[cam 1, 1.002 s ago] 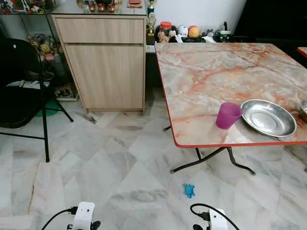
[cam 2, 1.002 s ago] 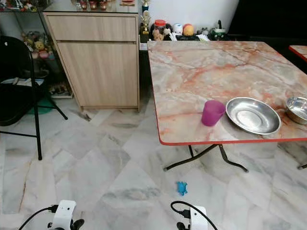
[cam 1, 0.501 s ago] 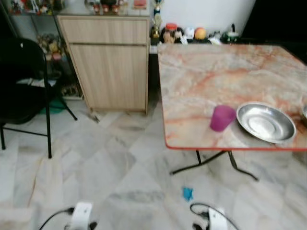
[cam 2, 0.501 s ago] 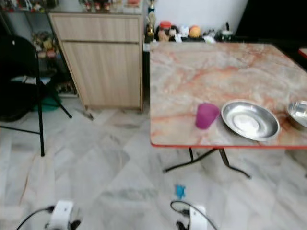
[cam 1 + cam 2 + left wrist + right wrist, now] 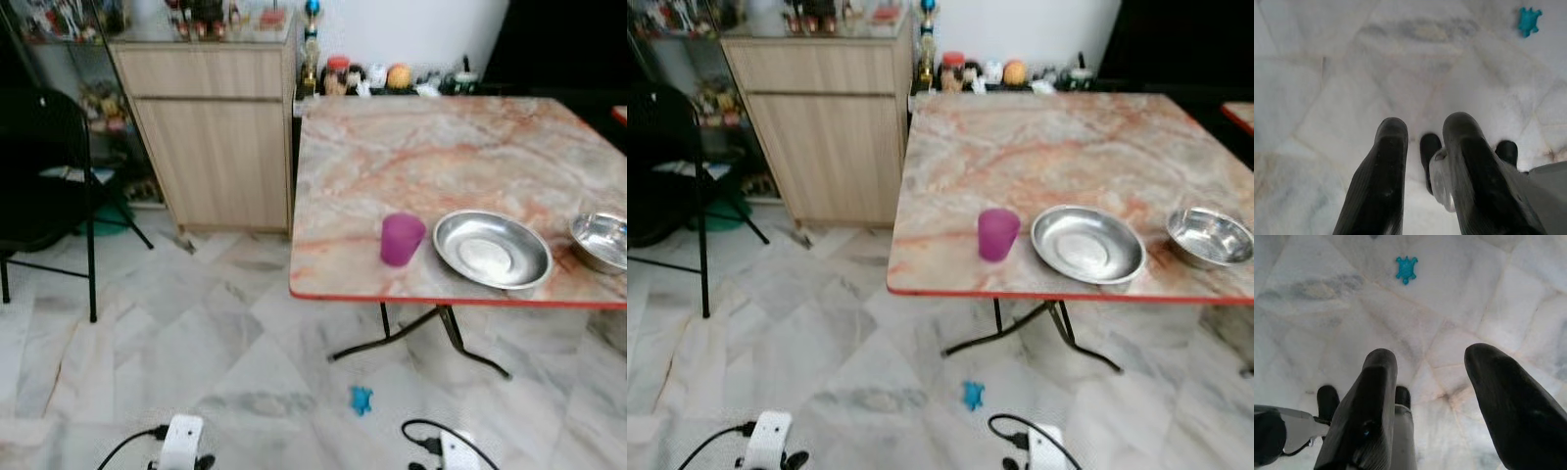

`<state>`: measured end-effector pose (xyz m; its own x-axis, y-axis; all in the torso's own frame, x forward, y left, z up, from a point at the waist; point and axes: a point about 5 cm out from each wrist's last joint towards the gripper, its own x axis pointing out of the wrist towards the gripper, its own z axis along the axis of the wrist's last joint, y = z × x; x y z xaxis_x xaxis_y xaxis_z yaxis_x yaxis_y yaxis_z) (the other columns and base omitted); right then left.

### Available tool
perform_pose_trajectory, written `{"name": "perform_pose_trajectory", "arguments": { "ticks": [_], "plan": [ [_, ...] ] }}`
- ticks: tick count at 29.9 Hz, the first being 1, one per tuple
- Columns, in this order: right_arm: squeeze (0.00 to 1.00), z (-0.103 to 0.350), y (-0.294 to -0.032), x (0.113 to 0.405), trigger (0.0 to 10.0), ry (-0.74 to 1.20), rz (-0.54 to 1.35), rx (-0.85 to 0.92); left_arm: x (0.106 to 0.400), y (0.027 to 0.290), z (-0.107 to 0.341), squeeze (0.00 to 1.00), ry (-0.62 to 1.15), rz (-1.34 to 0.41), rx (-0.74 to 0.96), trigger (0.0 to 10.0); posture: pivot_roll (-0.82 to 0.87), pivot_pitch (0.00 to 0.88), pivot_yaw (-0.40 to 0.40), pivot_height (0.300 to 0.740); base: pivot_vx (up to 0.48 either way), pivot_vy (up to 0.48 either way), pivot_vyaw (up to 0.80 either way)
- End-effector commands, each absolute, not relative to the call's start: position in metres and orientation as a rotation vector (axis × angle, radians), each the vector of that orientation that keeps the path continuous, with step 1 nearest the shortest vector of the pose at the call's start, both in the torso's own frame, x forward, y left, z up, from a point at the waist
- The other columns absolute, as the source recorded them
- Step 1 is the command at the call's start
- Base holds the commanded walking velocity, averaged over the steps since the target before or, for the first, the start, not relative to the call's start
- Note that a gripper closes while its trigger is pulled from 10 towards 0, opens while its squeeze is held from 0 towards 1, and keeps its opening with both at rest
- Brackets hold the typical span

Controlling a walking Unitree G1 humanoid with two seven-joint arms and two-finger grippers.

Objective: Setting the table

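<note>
At far left a black folding chair [image 5: 44, 186] stands on the pale marble-tile floor [image 5: 196, 333], with a light wooden cabinet [image 5: 211, 137] beside it against the wall. Right of the cabinet, a square folding table with a pink-veined marble top and red edge [image 5: 431, 147] carries the tableware along its near edge: a translucent purple plastic cup [image 5: 402, 239] stands upright, a shallow round steel dish [image 5: 492, 250] lies just beside it, and a smaller steel bowl [image 5: 1210, 236] sits further right, apart from the dish. The right eye view takes in that bowl whole, while the left eye view cuts it at the frame edge. A small turquoise turtle-shaped toy [image 5: 361, 399] lies on the floor in front of the table's black legs.

Both arms hang low over the floor, well apart from the table. The left gripper [image 5: 1422, 147] holds nothing, its fingers parted by a narrow gap above bare tile. The right gripper [image 5: 1442, 377] is spread wider and likewise empty; its wrist view has the toy turtle ahead of the fingertips.
</note>
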<state>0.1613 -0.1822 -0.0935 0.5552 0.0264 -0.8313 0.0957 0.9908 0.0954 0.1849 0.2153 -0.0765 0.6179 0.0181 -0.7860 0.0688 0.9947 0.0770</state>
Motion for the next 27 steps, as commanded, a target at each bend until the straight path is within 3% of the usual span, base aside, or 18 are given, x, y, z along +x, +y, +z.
{"name": "perform_pose_trajectory", "arguments": {
  "ticks": [1, 21, 27],
  "plan": [
    [0.0, -0.093, -0.178, 0.165, 10.0, 0.975, -0.031, 0.138, 0.183, 0.215, -0.077, 0.0, 0.912, -0.034, 0.107, 10.0, 0.11, 0.0, -0.047, 0.74, 0.0, -0.274, 0.0],
    [0.0, -0.085, -0.18, 0.181, 10.0, 0.912, -0.037, 0.116, 0.182, 0.213, -0.079, 0.0, 0.921, -0.047, 0.103, 10.0, 0.11, 0.0, -0.05, 0.74, 0.0, -0.274, 0.0],
    [0.0, -0.07, -0.177, 0.206, 10.0, 0.79, -0.01, 0.095, 0.181, 0.214, -0.079, 0.0, 0.919, -0.028, 0.09, 10.0, 0.1, 0.0, -0.052, 0.74, 0.0, 0.0, 0.0]
  ]
}}
